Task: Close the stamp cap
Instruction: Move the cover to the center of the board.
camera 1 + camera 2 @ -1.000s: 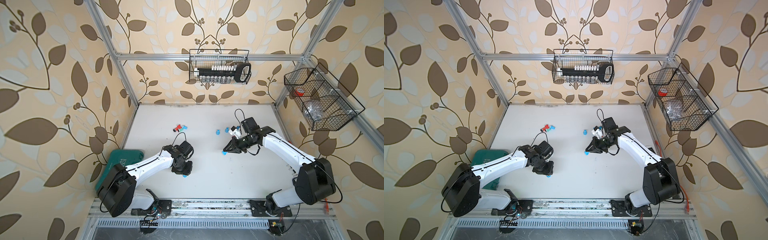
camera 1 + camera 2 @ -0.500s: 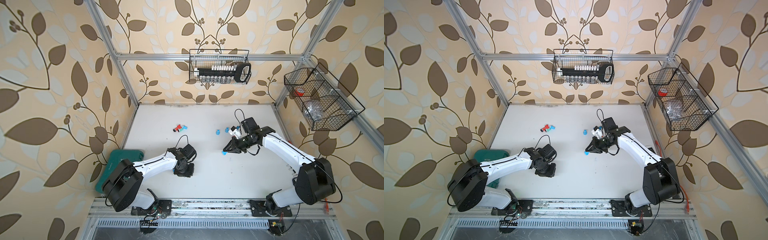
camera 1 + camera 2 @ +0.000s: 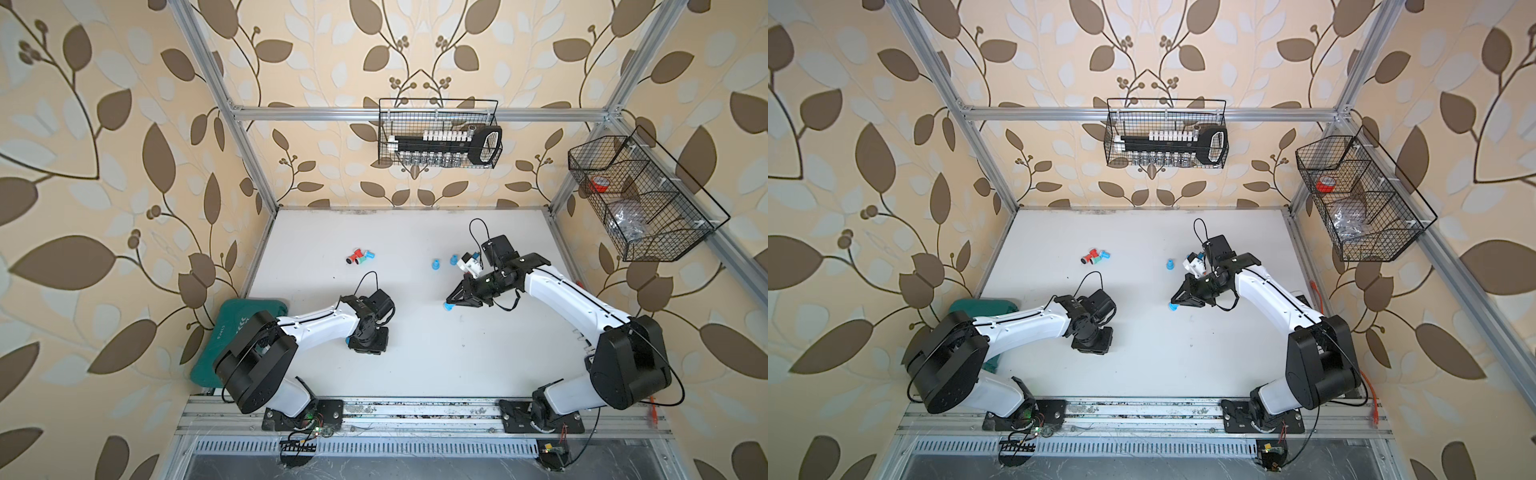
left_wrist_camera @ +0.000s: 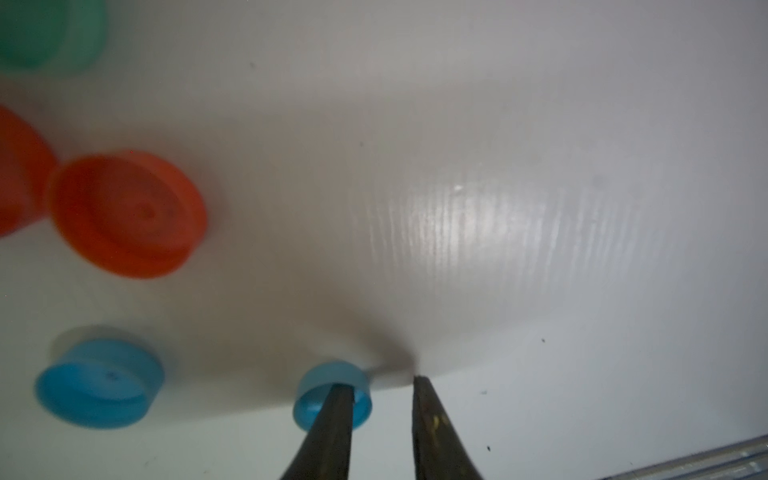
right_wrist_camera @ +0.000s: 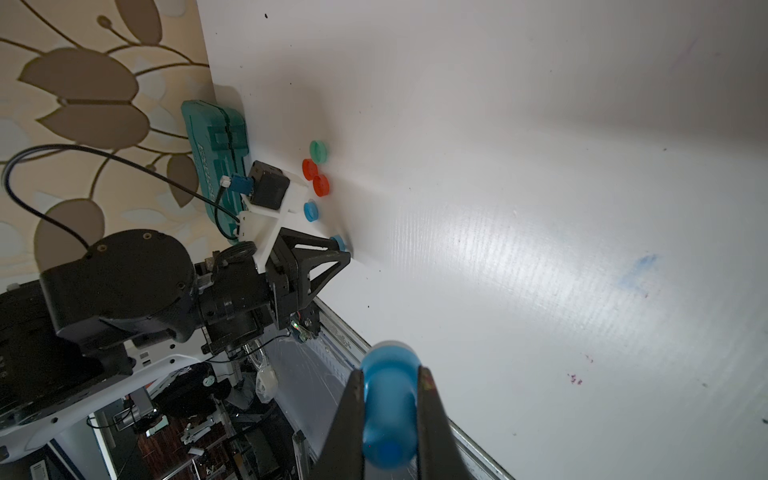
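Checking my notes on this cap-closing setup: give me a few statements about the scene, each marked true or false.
1. The right gripper grips a blue stamp. True.
2. The left gripper hangs high above the table. False: its fingertips are down at the table, by a small blue cap.
3. A green cap lies on the table. True.
4. The teal case sits by the right arm's base. False: it lies beside the left arm's base.

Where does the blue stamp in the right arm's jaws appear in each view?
Top view: blue stamp, right of centre, at the jaws' tip.
Top view: blue stamp, just right of centre, same tip.
Left wrist: not in it.
Right wrist: blue stamp, close up, clamped between the jaws.
Landmark: green case, in all views but left wrist.
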`<state>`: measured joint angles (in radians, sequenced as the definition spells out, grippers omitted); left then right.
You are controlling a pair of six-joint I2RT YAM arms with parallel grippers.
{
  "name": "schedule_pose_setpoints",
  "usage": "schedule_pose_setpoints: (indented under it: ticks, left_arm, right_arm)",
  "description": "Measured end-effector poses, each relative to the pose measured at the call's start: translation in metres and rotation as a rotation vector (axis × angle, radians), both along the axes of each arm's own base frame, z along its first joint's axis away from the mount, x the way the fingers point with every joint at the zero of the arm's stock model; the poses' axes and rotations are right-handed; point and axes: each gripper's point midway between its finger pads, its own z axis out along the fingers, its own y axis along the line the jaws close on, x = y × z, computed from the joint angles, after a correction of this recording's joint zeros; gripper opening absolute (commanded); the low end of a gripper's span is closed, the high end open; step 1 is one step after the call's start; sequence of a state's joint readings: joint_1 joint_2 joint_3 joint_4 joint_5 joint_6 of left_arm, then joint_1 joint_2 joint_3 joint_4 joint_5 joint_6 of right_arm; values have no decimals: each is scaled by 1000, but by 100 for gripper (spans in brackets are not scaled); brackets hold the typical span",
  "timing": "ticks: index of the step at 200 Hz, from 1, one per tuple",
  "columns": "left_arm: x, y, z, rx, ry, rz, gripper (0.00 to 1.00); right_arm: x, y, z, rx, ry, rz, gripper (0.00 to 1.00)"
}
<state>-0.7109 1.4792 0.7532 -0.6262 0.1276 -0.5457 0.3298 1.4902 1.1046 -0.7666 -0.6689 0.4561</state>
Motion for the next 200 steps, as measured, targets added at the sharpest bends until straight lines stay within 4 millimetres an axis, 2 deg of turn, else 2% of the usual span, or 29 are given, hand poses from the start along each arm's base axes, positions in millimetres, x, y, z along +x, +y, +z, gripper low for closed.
schedule_pose_setpoints:
  ticks: [18,43,101,135,158,193,200]
  left_arm:
    - [0,-5,0,6,-1,-14,28]
    - [-1,-28,0,4,0,-64,28]
    - [8,-115,3,-40,-27,-172,28]
    - [20,-164,6,-75,-51,-204,38]
    - [22,-173,8,-87,-59,-202,52]
    - [20,-173,10,-82,-59,-202,61]
    - [20,-171,10,-76,-58,-201,66]
  right_arm:
    - [0,0,0,0,2,-2,7]
    - [0,0,1,0,1,-2,7]
    - [5,-6,19,2,-35,-23,7]
    - [10,-17,35,1,-79,-50,7]
    - [12,-28,44,-19,-104,-71,7]
    - [10,-39,57,-45,-145,-95,7]
    - [9,-41,58,-48,-152,-98,7]
